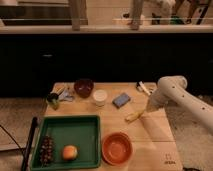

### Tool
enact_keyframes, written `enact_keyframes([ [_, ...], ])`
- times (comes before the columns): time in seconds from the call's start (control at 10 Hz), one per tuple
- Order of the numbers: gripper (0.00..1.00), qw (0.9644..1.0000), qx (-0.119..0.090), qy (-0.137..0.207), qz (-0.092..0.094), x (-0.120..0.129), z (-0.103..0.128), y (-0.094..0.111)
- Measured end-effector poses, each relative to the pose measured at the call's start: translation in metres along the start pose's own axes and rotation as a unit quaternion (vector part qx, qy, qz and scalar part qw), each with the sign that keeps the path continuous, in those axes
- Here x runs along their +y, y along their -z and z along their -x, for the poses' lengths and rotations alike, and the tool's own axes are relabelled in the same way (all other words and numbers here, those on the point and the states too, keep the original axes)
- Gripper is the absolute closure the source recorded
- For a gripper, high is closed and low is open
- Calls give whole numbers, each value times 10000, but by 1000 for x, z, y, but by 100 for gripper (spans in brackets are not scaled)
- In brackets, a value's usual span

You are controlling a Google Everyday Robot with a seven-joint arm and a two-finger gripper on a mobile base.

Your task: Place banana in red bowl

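The banana [134, 116] is small, pale yellow and lies on the wooden table [150, 132] right of centre. The red bowl [117, 148] is wide, shallow and orange-red, and stands empty near the table's front edge, below and left of the banana. My gripper [141, 113] comes down from the white arm [172, 92] on the right and is at the banana's right end, low over the table. The arm hides the fingers.
A green tray [67, 137] at the front left holds an orange [70, 152] and dark grapes [46, 149]. At the back are a dark maroon bowl [83, 87], a white cup [100, 97], a blue sponge [121, 100] and small items at both back corners.
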Motion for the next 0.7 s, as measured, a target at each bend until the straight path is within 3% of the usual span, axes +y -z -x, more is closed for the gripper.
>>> enact_keyframes([
  [0.7, 20, 9979, -316, 523, 230, 4, 32, -16],
])
